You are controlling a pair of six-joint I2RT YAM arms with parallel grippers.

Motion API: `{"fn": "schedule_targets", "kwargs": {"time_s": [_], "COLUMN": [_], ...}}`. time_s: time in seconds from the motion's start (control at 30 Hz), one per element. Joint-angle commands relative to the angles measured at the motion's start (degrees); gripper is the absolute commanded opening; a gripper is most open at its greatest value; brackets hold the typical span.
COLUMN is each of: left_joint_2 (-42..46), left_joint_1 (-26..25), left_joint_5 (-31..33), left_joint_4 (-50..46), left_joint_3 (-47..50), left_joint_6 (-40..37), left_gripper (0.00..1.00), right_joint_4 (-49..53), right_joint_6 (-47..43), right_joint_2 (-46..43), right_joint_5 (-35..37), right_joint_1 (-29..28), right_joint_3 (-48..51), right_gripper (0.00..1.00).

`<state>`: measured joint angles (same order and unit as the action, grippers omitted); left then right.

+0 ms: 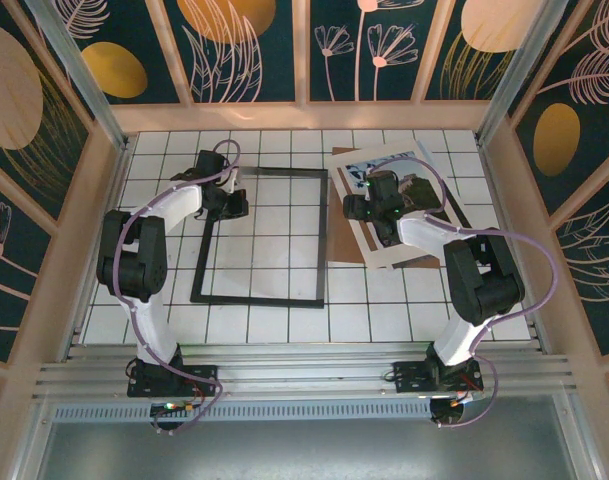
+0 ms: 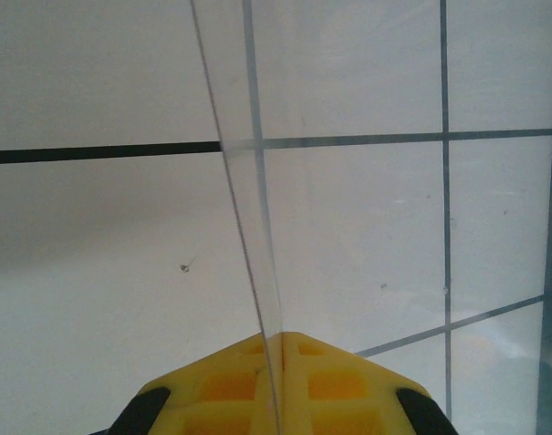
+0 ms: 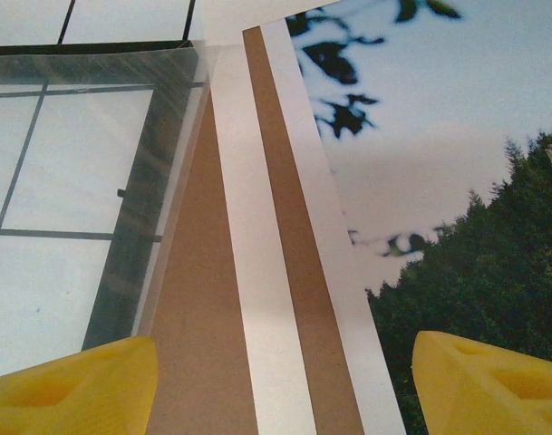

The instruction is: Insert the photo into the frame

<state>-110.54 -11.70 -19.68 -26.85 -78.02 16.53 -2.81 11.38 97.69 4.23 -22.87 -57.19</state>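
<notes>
Clear pane (image 2: pixel 244 181), pinched by its thin edge in the left gripper (image 2: pixel 280 340) at the frame's (image 1: pixel 323 235) far-left corner, may slip and drop, while the right gripper (image 3: pixel 285 362) spreads wide over the photo (image 3: pixel 421 181) right of the frame.

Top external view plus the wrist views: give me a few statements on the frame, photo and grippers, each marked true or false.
1. The frame lies flat on the tiled table, with tiles visible through its opening. True.
2. The photo already sits inside the frame. False: it lies to the right of the frame, on top of the brown board.
3. The right gripper is open above the photo's edge. True.
4. The left gripper is open and holds nothing. False: its fingers are shut on a thin clear sheet.
</notes>
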Motion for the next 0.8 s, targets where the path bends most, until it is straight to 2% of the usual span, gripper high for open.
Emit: {"fn": "schedule_targets", "kwargs": {"time_s": [0.0, 0.5, 0.77], "left_joint_2": [-0.48, -1.07, -1.64], "left_joint_1": [0.15, 0.16, 0.12], "left_joint_5": [-1.22, -5.96, -6.02], "left_joint_4": [-3.32, -3.41, -2.74], "left_joint_3": [-1.26, -2.26, -1.87], "left_joint_6": [-1.77, -4.5, -5.67], "left_gripper": [0.0, 0.0, 0.0], "right_joint_4": [-0.38, -0.27, -0.1], "right_joint_6": [-1.15, -1.44, -1.18], "right_joint_2": [1.44, 1.56, 0.88], "right_joint_5": [-0.08, 0.15, -0.29], "right_joint_1": [-0.54, -0.73, -0.73], "right_joint_3": [-0.56, -0.49, -0.31], "right_gripper": [0.75, 0.75, 0.75]}}
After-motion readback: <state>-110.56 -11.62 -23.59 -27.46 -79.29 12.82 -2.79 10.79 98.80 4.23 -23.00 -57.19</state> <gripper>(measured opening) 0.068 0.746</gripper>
